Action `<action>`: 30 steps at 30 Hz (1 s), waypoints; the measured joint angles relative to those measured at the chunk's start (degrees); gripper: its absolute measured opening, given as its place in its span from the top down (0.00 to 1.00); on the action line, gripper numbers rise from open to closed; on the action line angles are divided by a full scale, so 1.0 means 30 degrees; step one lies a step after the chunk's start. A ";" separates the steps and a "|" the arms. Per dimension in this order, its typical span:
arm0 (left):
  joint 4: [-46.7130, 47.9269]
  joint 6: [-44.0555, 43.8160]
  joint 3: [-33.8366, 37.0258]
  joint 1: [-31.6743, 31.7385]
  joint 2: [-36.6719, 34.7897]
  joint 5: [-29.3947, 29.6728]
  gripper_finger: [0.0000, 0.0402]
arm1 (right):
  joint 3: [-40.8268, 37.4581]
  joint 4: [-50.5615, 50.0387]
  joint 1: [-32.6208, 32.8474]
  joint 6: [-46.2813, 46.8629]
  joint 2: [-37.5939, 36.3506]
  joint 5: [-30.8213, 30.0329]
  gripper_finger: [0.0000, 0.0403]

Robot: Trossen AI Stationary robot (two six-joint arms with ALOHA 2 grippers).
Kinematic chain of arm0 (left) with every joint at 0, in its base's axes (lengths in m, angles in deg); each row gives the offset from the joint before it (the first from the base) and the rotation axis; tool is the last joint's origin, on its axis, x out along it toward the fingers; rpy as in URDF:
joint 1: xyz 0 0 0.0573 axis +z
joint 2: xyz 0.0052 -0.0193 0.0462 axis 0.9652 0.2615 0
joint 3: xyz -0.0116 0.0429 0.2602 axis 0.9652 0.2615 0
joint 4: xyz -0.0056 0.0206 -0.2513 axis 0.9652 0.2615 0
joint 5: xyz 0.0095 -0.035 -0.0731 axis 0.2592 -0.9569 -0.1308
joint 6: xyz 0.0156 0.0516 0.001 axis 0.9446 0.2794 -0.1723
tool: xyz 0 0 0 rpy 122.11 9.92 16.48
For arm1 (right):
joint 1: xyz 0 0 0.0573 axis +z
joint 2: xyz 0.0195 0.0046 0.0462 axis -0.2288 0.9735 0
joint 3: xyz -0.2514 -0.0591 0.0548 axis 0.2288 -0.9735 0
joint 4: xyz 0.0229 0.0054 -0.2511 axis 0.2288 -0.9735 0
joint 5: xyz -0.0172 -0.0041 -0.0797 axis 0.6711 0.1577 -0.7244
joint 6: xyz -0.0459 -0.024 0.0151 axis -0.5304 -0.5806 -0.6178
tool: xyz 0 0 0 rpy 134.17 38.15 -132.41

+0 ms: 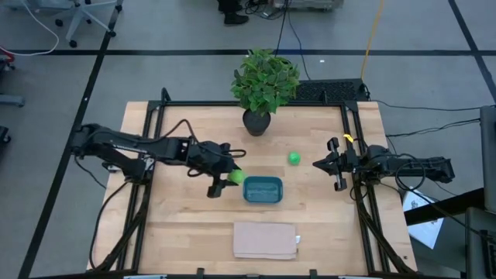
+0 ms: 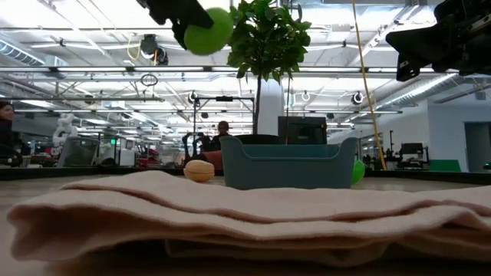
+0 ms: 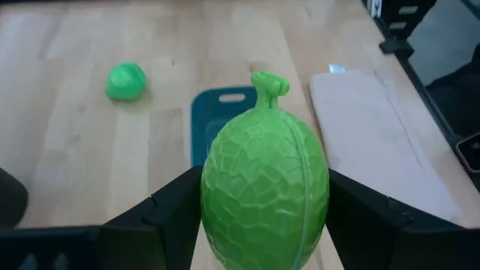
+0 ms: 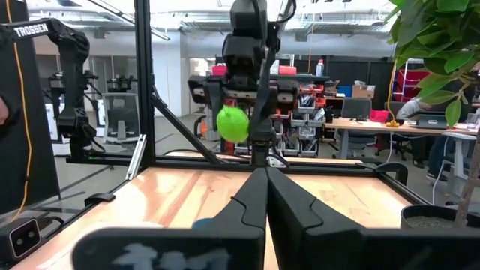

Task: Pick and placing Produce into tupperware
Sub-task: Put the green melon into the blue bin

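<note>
The left gripper (image 3: 264,225) holds a green fruit (image 3: 264,195) between its two dark fingers (image 3: 161,217), which press on either side. The fruit has a netted, bumpy skin and a short stem (image 3: 268,84) at its far end. Just past the stem lies the teal tupperware (image 3: 206,124), mostly hidden behind the fruit. A small green ball (image 3: 125,81) rests on the wooden table (image 3: 75,150) at about 10 o'clock from the fruit, well apart. A beige cloth (image 3: 367,142) lies at about 2 o'clock, beside the tupperware.

A leafy potted plant (image 1: 263,89) stands at the table's far edge, a folded beige cloth (image 1: 266,239) near its front
</note>
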 joint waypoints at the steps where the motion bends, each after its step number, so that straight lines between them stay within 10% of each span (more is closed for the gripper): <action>1: -0.0086 0.0000 0.0000 0.0073 0.0164 -0.0206 0.40 | -0.0003 0.0000 -0.0005 -0.0007 0.0000 0.0000 1.00; 30: -0.0453 0.0341 -0.3205 0.1443 0.4527 -0.2099 0.40 | -0.0007 0.0416 -0.0006 -0.0022 0.0366 -0.0007 1.00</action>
